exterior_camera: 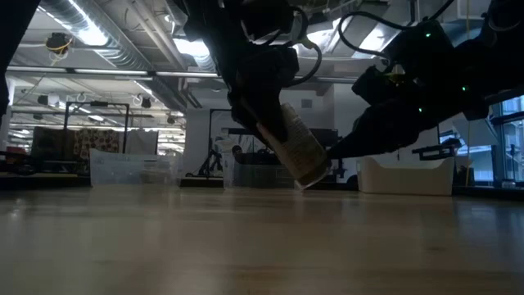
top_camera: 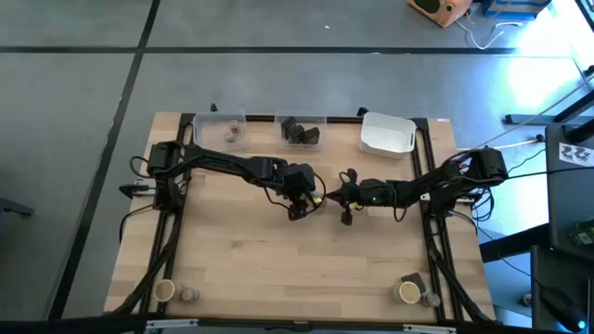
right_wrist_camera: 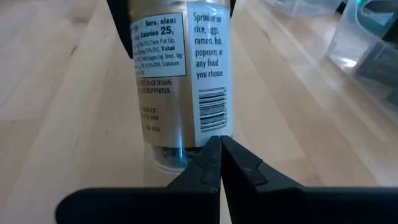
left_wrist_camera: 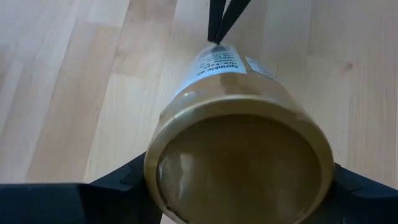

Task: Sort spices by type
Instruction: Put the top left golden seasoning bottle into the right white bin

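step in hand: mid-sort, I'd say. I've got one spice jar (exterior_camera: 299, 146) up off the table (top_camera: 251, 269) in my left gripper (top_camera: 299, 197), hanging tilted near the middle of the board, clear of the wood in the low view.

left gripper: fingers (left_wrist_camera: 121, 180) spread wide but clamped on the jar's fat end, one on each side — so pinching, not empty.

right gripper: (top_camera: 347, 199) pressed together, nothing in it. Its tip sits right at the far end of the same jar; the right wrist view shows the shut fingers (right_wrist_camera: 219, 163) just under the label. Touching or only just beside, I can't tell.

the jar: tan cylinder with a printed label, darker stuff showing at one end.

where the rest went: back edge has a clear tub (top_camera: 225, 130) with a couple of small things in it, a second tub (top_camera: 302, 130) with dark blocks, and a white tub (top_camera: 387, 134) off toward my right side.

next move, my guess: decide which tub matches this kind, carry it back there — keeping the squeeze firm since it's tilted — and get my right arm out of the way first.
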